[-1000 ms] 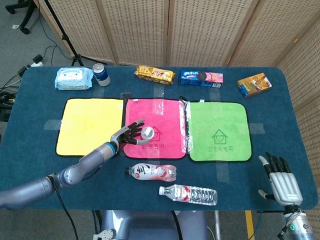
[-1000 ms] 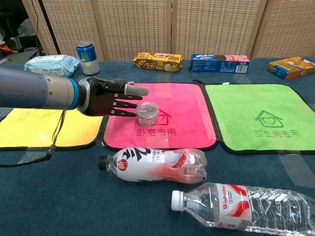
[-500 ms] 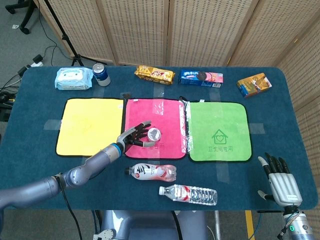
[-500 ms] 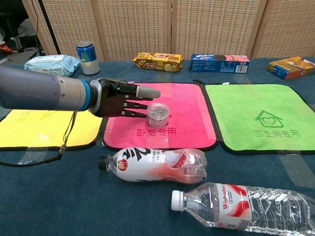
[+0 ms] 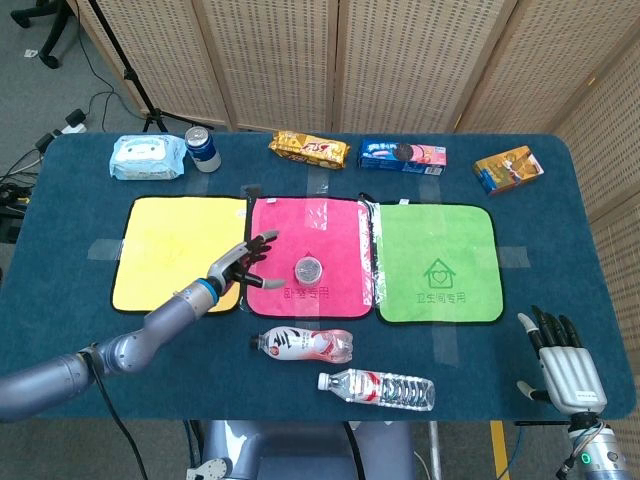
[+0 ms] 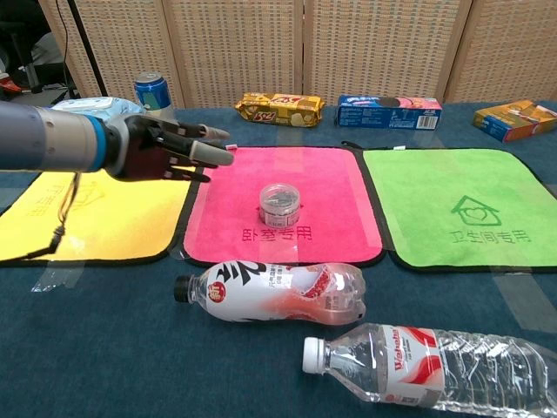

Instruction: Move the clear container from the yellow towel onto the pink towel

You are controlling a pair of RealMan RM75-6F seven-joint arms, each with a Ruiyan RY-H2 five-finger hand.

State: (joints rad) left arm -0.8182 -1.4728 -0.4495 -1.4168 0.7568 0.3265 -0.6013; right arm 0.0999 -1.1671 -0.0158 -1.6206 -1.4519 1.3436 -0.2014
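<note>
So the clear container (image 6: 279,204) sits upright near the middle of the pink towel (image 6: 331,187), off to the right of my left hand (image 6: 165,148), which hangs over the towels' seam with fingers spread, holding nothing, looks basically done to me.

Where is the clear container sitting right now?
The clear container stands upright on the pink towel, near its middle just above the printed characters in both views. The left hand is off to its left, not touching it.
</note>
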